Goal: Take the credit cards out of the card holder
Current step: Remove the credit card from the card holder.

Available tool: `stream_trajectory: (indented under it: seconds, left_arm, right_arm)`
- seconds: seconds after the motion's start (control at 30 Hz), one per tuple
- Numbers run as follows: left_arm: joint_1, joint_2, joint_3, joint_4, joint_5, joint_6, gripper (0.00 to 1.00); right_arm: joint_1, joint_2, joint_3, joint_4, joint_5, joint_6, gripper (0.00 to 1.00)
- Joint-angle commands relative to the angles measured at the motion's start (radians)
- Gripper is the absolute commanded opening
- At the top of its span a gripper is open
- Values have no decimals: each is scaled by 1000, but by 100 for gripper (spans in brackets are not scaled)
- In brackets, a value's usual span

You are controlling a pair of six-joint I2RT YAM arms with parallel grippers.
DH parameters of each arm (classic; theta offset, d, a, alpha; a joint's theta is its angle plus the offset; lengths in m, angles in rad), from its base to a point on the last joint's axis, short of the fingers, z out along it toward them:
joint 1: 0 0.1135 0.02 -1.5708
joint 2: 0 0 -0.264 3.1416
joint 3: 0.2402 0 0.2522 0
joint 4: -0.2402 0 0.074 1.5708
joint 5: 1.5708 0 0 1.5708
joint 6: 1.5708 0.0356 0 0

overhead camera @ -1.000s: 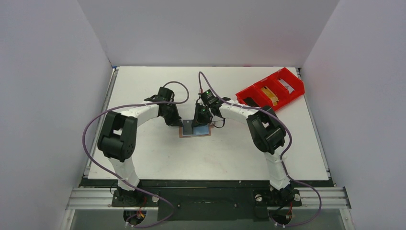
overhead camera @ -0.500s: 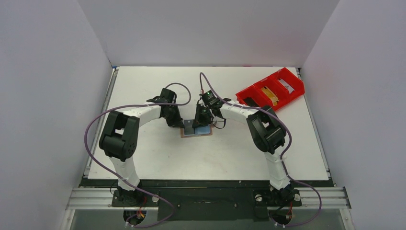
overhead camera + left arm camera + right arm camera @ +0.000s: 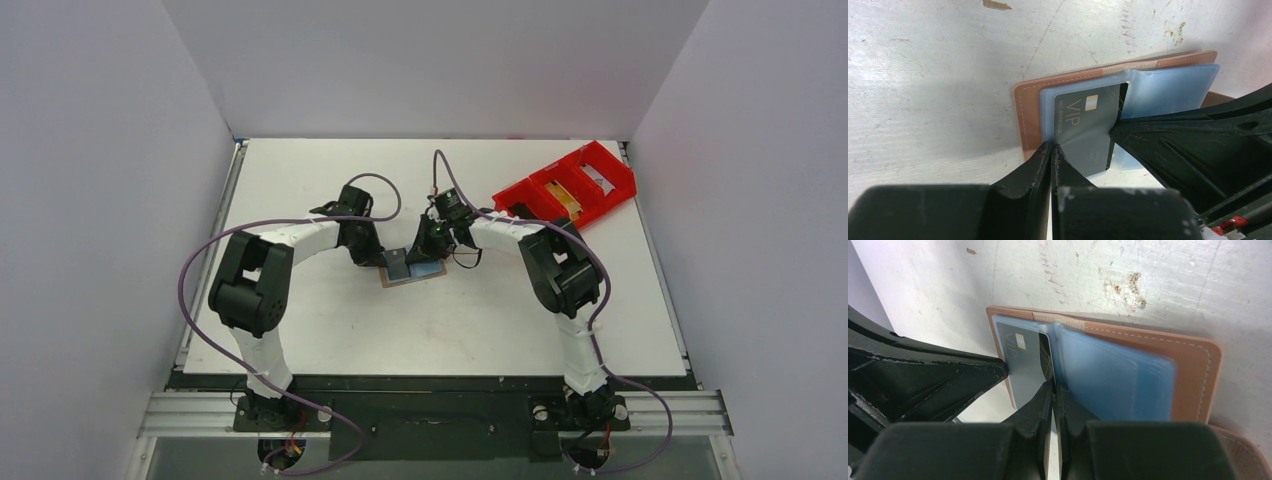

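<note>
Lying open, the card holder [image 3: 1026, 112] touches the closed left end effector [image 3: 1053, 148] and closed right end effector [image 3: 1053, 386].

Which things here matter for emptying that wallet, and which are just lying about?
Job: card holder, VIP card in it, left tool, right tool.
Lying about: red tray, off to the right.

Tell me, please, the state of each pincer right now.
Left pincer: closed, empty, touching the tan leather card holder.
Right pincer: closed on the dark grey VIP card.
</note>
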Motion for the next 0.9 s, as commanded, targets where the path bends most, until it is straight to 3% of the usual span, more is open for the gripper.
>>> stream_trajectory:
  seconds: [0.0, 0.67, 0.87]
  left_arm:
    - [-23, 52, -8, -24, -42, -14, 0]
    - [21, 46, -64, -13, -55, -10, 0]
    - [15, 58, -51, -8, -33, 1, 0]
  right_arm:
    - [9, -10, -31, 69, -6, 15, 1]
    - [-23, -53, -73, 74, 15, -8, 0]
    - [-21, -36, -77, 95, -10, 8, 13]
